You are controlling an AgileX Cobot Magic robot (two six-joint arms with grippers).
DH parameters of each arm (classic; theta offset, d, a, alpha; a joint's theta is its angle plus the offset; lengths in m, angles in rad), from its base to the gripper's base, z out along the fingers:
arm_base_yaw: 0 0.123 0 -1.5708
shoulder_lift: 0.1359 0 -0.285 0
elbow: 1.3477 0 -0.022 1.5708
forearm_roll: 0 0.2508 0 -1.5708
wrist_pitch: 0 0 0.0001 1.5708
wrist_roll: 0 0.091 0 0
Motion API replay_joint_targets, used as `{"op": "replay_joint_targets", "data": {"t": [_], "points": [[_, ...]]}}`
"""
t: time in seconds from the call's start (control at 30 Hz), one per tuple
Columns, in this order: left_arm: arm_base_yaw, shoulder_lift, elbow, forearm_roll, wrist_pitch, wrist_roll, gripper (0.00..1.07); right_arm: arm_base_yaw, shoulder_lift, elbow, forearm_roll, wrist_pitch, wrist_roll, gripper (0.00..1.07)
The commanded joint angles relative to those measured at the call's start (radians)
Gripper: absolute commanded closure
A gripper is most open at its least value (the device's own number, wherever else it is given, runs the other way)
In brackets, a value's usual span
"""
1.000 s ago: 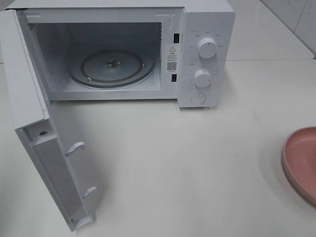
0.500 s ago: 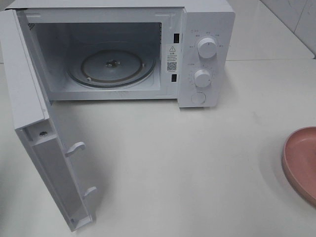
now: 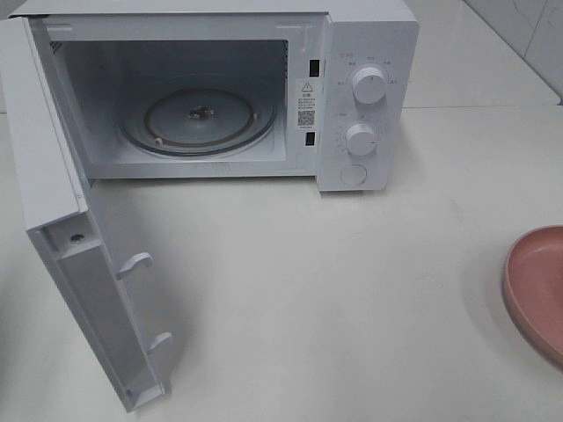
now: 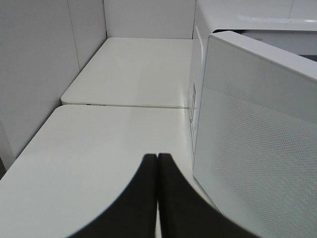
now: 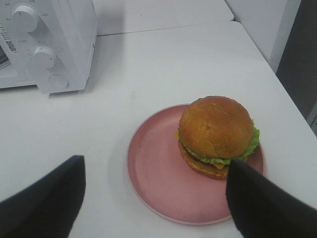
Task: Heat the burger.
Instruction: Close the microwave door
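Burger (image 5: 216, 136) sits on the pink plate (image 5: 153, 173) at the table's right edge, well right of the open microwave (image 3: 369, 97). Right gripper (image 5: 156, 198) hovers over it, jaws wide apart, empty; probably the nearer arm. Left gripper (image 4: 157, 198) is closed, empty, beside the door (image 4: 257, 148).

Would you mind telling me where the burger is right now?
The burger sits on the pink plate, toward one side of it, on the white table to the right of the open microwave; only the right wrist view shows it.
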Motion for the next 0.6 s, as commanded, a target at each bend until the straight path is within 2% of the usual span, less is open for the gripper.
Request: {"op": "replay_joint_targets", "data": {"t": [0.03,0.07,0.1,0.13,0.17,0.2,0.23,0.27,0.3,0.33,0.4,0.43,0.47,0.5,0.6], "points": [[0.001,0.047,0.004,0.044,-0.075,-0.055,1.07,-0.007,-0.027,0.001,-0.003,-0.005,-0.007,0.31],[0.001,0.075,0.004,0.103,-0.094,-0.116,1.07,-0.007,-0.027,0.001,-0.003,-0.005,-0.007,0.31],[0.001,0.075,0.004,0.103,-0.094,-0.116,1.07,-0.007,-0.027,0.001,-0.003,-0.005,-0.007,0.31],[-0.002,0.101,0.004,0.178,-0.123,-0.188,1.07,-0.007,-0.027,0.001,-0.003,-0.005,-0.007,0.31],[-0.002,0.101,0.004,0.178,-0.123,-0.188,1.07,-0.007,-0.027,0.001,-0.003,-0.005,-0.007,0.31],[-0.005,0.113,0.004,0.226,-0.14,-0.229,1.07,-0.007,-0.027,0.001,-0.003,-0.005,-0.007,0.31],[-0.008,0.137,0.004,0.328,-0.183,-0.3,1.07,-0.007,-0.027,0.001,-0.003,-0.005,-0.007,0.31],[-0.008,0.137,0.004,0.328,-0.183,-0.3,1.07,-0.007,-0.027,0.001,-0.003,-0.005,-0.007,0.31],[-0.008,0.16,0.004,0.434,-0.237,-0.37,1.07,-0.007,-0.027,0.001,-0.003,-0.005,-0.007,0.31],[-0.008,0.16,0.004,0.434,-0.237,-0.37,1.07,-0.007,-0.027,0.001,-0.003,-0.005,-0.007,0.31],[-0.008,0.204,0.004,0.568,-0.329,-0.445,1.07,-0.007,-0.027,0.001,-0.003,-0.005,-0.007,0.31],[-0.008,0.204,0.004,0.568,-0.329,-0.445,1.07,-0.007,-0.027,0.001,-0.003,-0.005,-0.007,0.31],[-0.008,0.241,0.004,0.603,-0.356,-0.479,1.07,-0.007,-0.027,0.001,-0.003,-0.005,-0.007,0.31],[-0.008,0.259,0.003,0.61,-0.367,-0.49,1.07,-0.007,-0.027,0.001,-0.003,-0.005,-0.007,0.31],[-0.008,0.285,0.0,0.611,-0.388,-0.493,1.07,-0.007,-0.027,0.001,-0.003,-0.005,-0.007,0.31]]}}
